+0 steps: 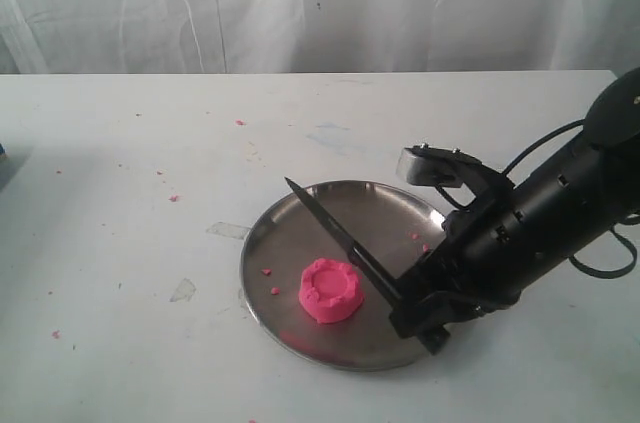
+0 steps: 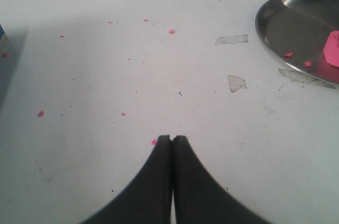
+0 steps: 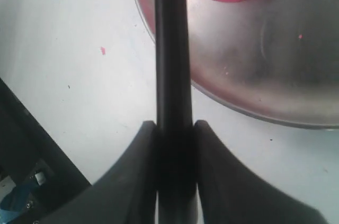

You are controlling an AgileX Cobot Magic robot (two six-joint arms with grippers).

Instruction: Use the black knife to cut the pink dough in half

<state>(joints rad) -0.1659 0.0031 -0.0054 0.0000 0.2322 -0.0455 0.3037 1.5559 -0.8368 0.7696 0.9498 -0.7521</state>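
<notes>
Pink dough (image 1: 330, 291) sat just left of the black knife (image 1: 340, 234) clamped in my right gripper (image 1: 412, 305), blade running diagonally alongside it. My left gripper (image 2: 172, 138) was pressed together, empty, well away

backdrop: white draped curtain (image 1: 300, 3) | surface: white table (image 1: 120, 203), scuffed | light: even
</notes>
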